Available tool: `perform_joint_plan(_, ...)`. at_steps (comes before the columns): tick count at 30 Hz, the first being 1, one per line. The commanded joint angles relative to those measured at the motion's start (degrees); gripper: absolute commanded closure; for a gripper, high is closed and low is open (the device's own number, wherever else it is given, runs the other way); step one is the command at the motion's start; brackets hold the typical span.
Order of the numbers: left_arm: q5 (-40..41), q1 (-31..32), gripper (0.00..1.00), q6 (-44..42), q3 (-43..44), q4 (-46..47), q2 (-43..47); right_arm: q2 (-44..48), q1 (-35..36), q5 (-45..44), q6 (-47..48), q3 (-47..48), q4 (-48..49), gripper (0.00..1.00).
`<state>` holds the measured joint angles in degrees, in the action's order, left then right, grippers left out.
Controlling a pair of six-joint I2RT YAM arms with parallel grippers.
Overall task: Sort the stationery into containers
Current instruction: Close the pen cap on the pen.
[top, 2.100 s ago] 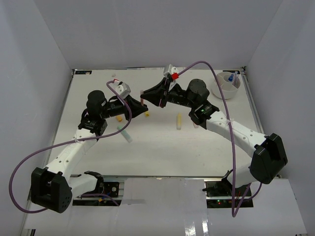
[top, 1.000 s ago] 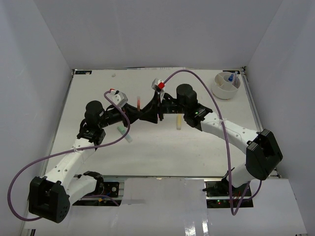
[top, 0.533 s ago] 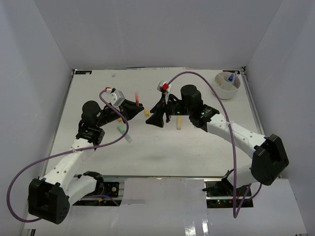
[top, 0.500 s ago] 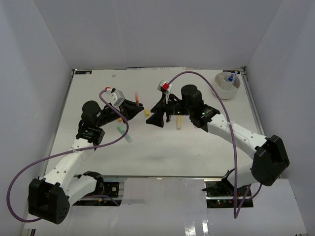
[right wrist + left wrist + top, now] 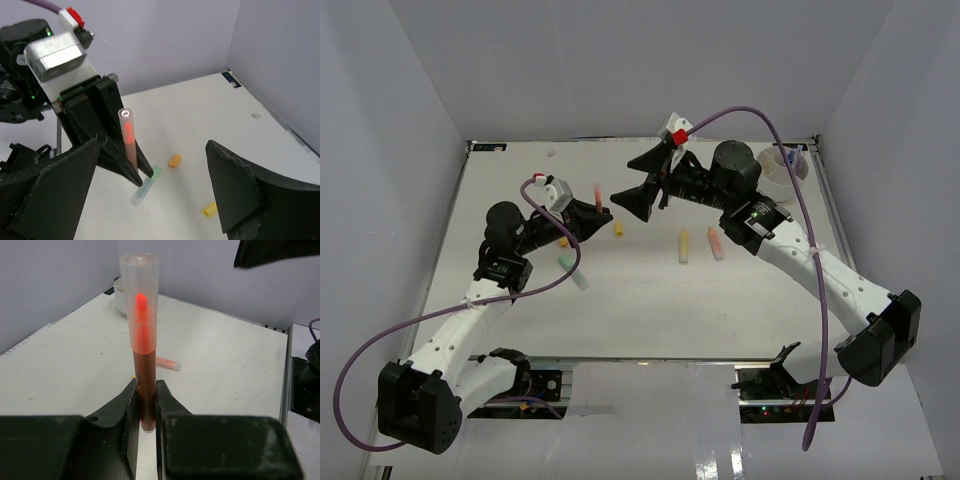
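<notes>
The orange highlighter (image 5: 142,350) has a dark orange barrel and a clear cap over a glowing orange tip; the left claw (image 5: 143,405) grips its lower barrel tight between both fingers, above the left-centre of the counter (image 5: 650,300); it stands upright, cap end away from the claw. The right claw (image 5: 150,200) hangs wide open and empty, just right of it. A yellow highlighter (image 5: 684,246) and a pink one (image 5: 715,242) lie mid-counter; the white tub (image 5: 782,172) sits far right.
</notes>
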<state>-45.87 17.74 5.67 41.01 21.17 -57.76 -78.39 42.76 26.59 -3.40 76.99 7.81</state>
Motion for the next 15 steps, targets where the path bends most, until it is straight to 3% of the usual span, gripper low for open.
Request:
perform_joint_plan(1,-0.5,-0.1,0.99,0.7,2.6,-0.3,-0.2,-1.6,0.1,-0.8,0.0,4.0,5.5,0.07)
perform_joint_plan(15,-1.8,-0.1,1.00,1.9,5.4,-4.0,-2.8,-11.1,2.6,-0.3,-2.4,11.3,10.7,0.13)
